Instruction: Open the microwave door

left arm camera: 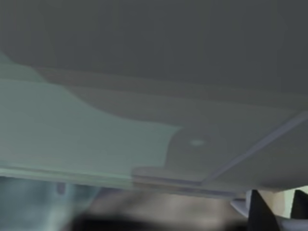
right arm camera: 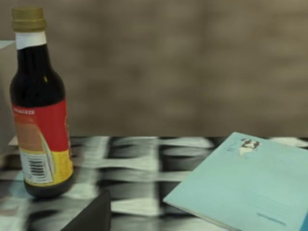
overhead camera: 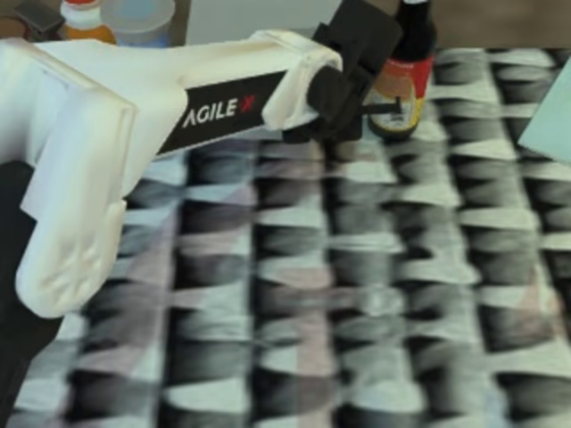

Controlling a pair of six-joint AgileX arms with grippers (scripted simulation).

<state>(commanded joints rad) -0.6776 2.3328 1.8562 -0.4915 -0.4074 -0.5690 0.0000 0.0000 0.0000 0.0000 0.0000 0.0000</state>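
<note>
The microwave shows as a pale grey box at the table's far edge, mostly cut off by the top view. My left arm reaches across to its front right corner, where the dark left gripper sits. In the left wrist view the microwave door fills the picture as a grey panel very close up. The left gripper has its two dark fingertips close together at the door's edge, with a pale strip between them. My right gripper is outside the top view; one dark finger shows, with bare table beside it.
A dark sauce bottle with a red and yellow label stands just right of the left gripper. A pale blue book lies at the right edge. An orange bottle and a bluish tub stand at the far left.
</note>
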